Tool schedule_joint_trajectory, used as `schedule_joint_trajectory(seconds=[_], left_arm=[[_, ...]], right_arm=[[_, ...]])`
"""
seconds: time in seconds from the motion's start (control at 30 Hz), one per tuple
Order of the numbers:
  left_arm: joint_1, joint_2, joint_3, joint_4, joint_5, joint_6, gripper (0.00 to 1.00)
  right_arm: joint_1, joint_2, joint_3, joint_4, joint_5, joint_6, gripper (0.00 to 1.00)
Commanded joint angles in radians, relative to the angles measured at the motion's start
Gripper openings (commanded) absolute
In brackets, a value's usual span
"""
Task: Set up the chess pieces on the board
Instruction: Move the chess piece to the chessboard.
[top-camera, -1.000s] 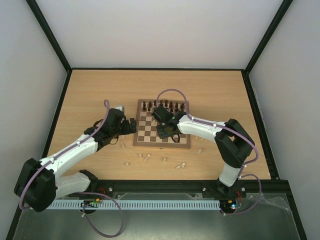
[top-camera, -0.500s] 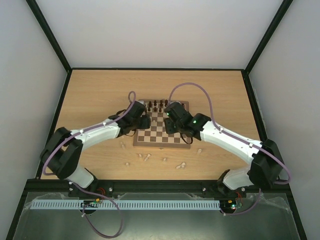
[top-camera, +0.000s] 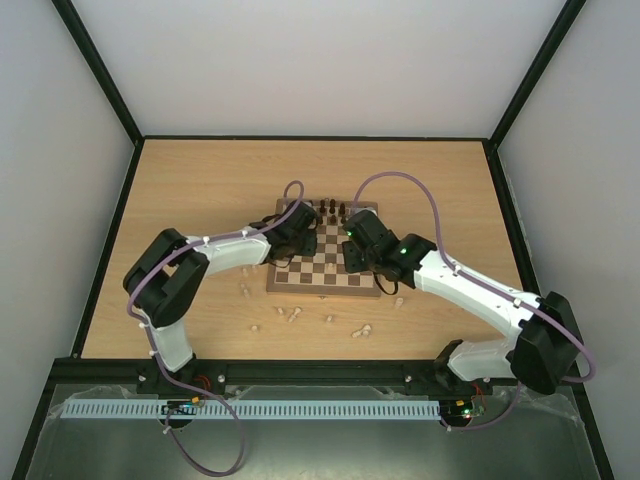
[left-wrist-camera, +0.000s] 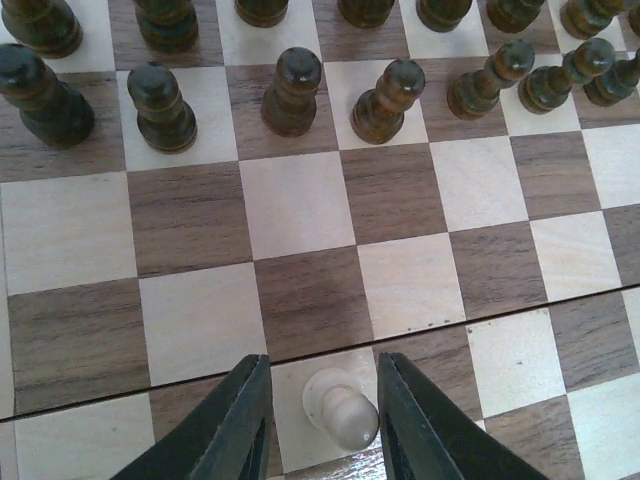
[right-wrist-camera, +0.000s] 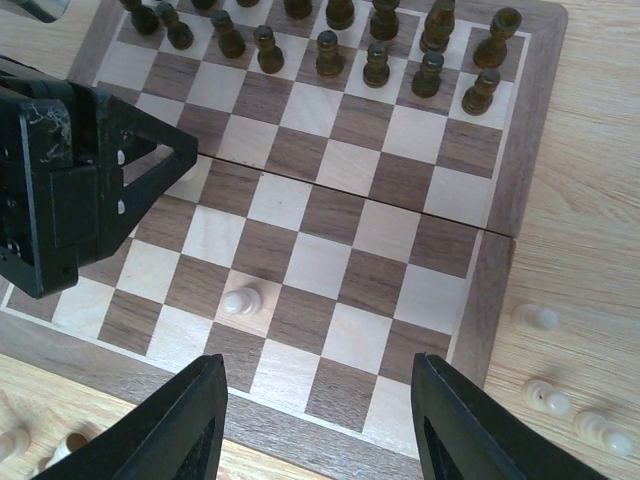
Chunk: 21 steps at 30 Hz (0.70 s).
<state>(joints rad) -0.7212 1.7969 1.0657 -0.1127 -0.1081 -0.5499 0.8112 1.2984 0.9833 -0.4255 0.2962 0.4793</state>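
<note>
Top external view: the board (top-camera: 322, 274) lies in the middle of the table (top-camera: 200, 180), and both arms reach onto it. The left claw (top-camera: 300, 243) is over its 9 o'clock side and the right claw (top-camera: 358, 258) over its 3 o'clock side, close to each other. The dark pieces (top-camera: 330, 209) fill the 12 o'clock edge. Several white pieces (top-camera: 291, 313) are on the table beyond the 6 o'clock edge, not yet placed.

Left wrist view: the left claw (left-wrist-camera: 325, 365) is partly open, and a white pawn (left-wrist-camera: 340, 408) stands upright between its fingers (left-wrist-camera: 240, 425), on a light square at 6 o'clock of the picture. On one side a gap shows clearly. On the other side the finger is very near, and I cannot tell if it touches. The dark pieces (left-wrist-camera: 290, 85) stand at 12 o'clock, well apart.

Right wrist view: the right claw (right-wrist-camera: 320, 365) is spread wide and holds nothing. Below it a second pawn (right-wrist-camera: 241, 300) stands on the board (right-wrist-camera: 500, 215), in the second row from the near edge. More white pieces (right-wrist-camera: 535, 318) wait on the table (right-wrist-camera: 590, 150) at 4 o'clock.

I think the danger is at the left claw. If it lifts or turns before it opens wider, the near finger can tip the small pawn. The pawn also stands near the middle of the board, so left there it is probably in a wrong row. The two claws work close together and may bump.
</note>
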Motion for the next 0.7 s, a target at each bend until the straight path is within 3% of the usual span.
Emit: schedule_joint_trajectory(seconds=[0.0,0.33,0.67], left_arm=[[-0.009,0.021,0.036,-0.002,-0.029,-0.001,0.32],[-0.032,0.055,0.061,-0.025,-0.057,0.007,0.12],[-0.123,-0.069,-0.018,-0.094,-0.099,-0.023,0.09]], right_arm=[[-0.011,-0.031,-0.023,-0.043,0.001,0.005,0.51],[-0.019,-0.04,-0.04,-0.033,-0.012,0.006,0.51],[-0.019,-0.046,-0.049,-0.024,-0.028,0.018,0.51]])
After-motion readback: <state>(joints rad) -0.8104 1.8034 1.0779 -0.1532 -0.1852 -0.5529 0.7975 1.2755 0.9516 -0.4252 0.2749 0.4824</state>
